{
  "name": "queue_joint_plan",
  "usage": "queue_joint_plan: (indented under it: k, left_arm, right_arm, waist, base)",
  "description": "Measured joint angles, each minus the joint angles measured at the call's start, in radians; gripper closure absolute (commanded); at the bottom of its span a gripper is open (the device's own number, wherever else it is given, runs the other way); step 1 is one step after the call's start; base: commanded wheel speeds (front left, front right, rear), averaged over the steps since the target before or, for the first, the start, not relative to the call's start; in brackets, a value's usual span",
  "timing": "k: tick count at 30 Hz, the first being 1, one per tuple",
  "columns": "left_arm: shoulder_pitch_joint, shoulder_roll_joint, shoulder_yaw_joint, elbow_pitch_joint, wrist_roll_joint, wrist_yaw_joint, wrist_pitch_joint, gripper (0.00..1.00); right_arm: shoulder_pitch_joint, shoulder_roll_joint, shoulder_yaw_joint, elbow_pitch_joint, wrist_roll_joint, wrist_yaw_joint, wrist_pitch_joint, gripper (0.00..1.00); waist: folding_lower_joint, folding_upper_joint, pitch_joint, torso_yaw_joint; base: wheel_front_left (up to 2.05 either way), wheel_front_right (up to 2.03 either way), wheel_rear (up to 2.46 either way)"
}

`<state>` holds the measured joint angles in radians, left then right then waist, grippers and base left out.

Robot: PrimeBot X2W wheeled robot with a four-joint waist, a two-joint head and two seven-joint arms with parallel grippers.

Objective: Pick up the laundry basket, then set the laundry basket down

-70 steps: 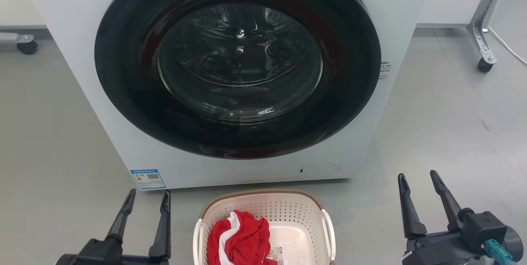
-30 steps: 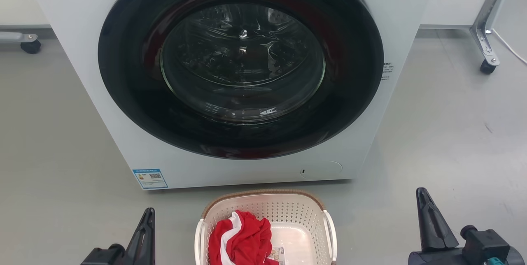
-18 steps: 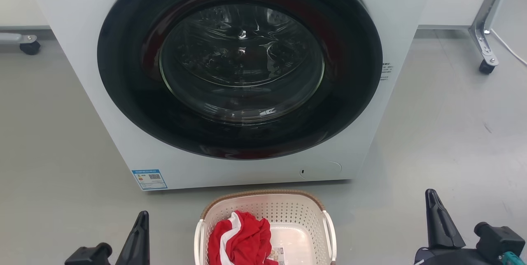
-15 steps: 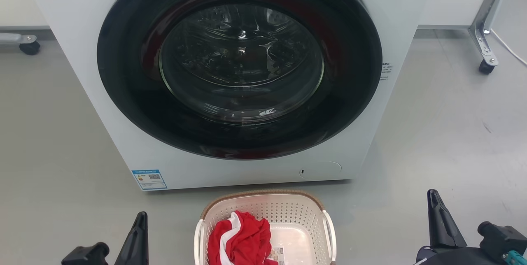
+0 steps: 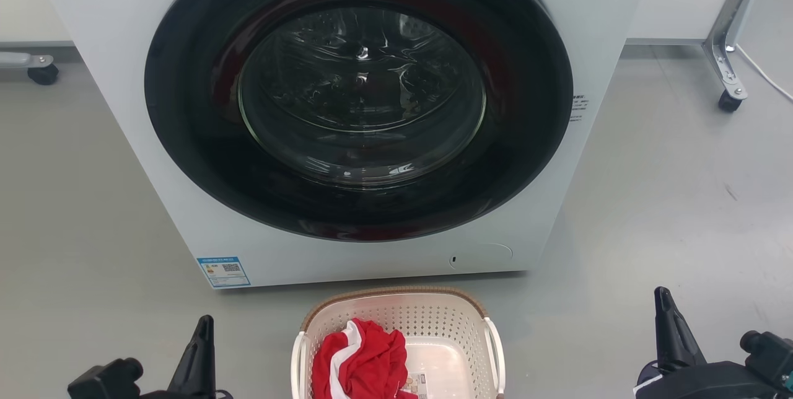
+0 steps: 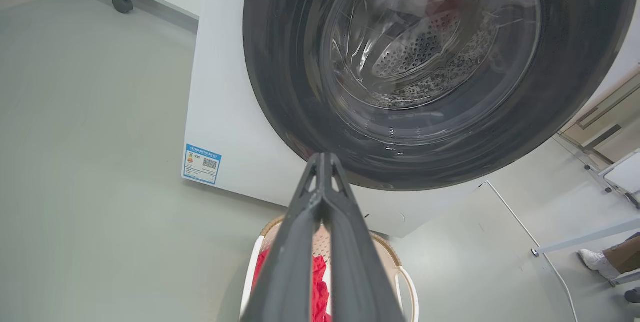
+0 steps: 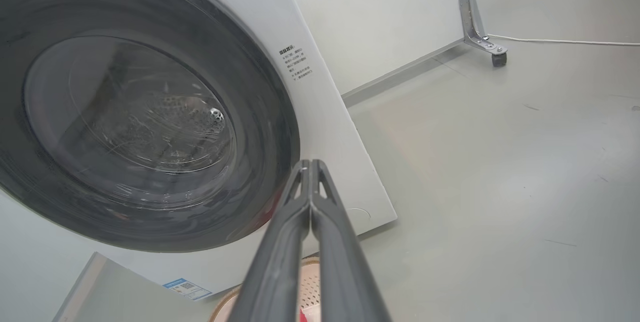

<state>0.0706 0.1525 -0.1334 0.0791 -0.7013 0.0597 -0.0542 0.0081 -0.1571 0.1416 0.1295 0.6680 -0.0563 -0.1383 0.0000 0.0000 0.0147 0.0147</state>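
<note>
Basket sits on the floor between the two grippers, apart from both, a red cloth inside it, the washer just beyond. The left gripper has its fingers pressed together on nothing. The right gripper is the same, tips touching, on the basket's other side.
</note>
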Motion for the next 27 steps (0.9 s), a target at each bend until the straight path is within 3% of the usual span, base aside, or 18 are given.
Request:
queue_joint_plan:
  k: [27]
  left_arm:
    - [-0.049,-0.039,0.083,0.077,-0.325,-0.068,0.063,1.0]
  right_arm:
    - [-0.039,0.043,-0.102,0.062,0.344,0.065,0.095,1.0]
  waist:
    - [0.0,0.0,-0.005,-0.005]
  base:
    - [0.0,0.0,0.0]
